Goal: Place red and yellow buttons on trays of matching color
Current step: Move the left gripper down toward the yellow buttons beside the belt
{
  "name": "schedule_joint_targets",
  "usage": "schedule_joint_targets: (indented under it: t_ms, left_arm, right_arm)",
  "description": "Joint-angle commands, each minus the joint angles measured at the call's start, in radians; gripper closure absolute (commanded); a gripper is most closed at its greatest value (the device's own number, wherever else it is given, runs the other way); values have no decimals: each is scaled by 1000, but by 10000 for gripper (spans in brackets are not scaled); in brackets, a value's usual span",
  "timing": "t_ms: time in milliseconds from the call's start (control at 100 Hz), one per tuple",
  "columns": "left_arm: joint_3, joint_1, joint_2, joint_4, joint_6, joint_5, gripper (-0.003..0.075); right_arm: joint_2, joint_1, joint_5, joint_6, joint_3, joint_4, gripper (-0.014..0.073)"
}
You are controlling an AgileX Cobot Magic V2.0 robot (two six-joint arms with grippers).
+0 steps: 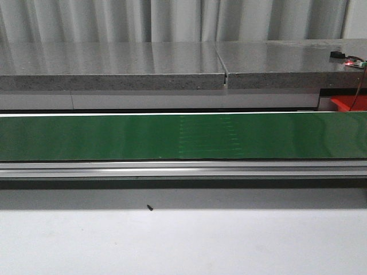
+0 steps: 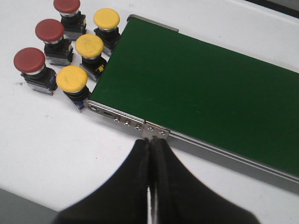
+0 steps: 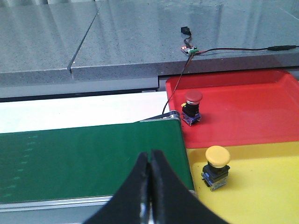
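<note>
In the left wrist view three red buttons [image 2: 29, 60] and three yellow buttons [image 2: 72, 78] stand in two rows on the white table beside the end of the green conveyor belt [image 2: 205, 98]. My left gripper [image 2: 152, 142] is shut and empty, near the belt's metal end bracket. In the right wrist view a red button [image 3: 193, 98] stands on the red tray [image 3: 243, 107] and a yellow button [image 3: 217, 157] stands on the yellow tray [image 3: 261, 186]. My right gripper [image 3: 150, 155] is shut and empty over the belt's other end, left of the trays.
A grey stone counter [image 1: 172, 63] runs behind the belt [image 1: 172, 136]. A small circuit board with wires [image 3: 190, 49] lies on it above the red tray, whose corner [image 1: 348, 103] shows in the front view. A small dark speck [image 1: 149, 207] lies on the white table.
</note>
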Motion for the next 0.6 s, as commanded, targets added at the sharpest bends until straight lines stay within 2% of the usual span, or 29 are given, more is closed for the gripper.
schedule_joint_targets:
  t_ms: [0, 170, 240, 310, 430, 480, 530, 590]
  left_arm:
    - [-40, 58, 31, -41, 27, -65, 738]
    - [-50, 174, 98, -38, 27, -56, 729]
    - [-54, 207, 130, -43, 27, -45, 679]
    - [-56, 219, 163, -46, 50, -35, 572]
    - [-58, 221, 219, -46, 50, -35, 272]
    - [-68, 221, 249, -49, 48, -27, 178]
    - [-86, 224, 277, -49, 33, -10, 128]
    - [-110, 233, 313, -57, 21, 17, 120]
  right_arm:
    - [6, 2, -72, -6, -26, -6, 652]
    - [6, 2, -72, -6, -26, -6, 652]
    - [6, 2, -72, -6, -26, -6, 652]
    - [6, 2, -72, -6, -26, -6, 652]
    - [6, 2, -72, -6, -26, -6, 652]
    - [6, 2, -72, -6, -26, -6, 652]
    - [6, 2, -72, -6, -26, -6, 652]
    - [6, 2, -72, -6, -26, -6, 652]
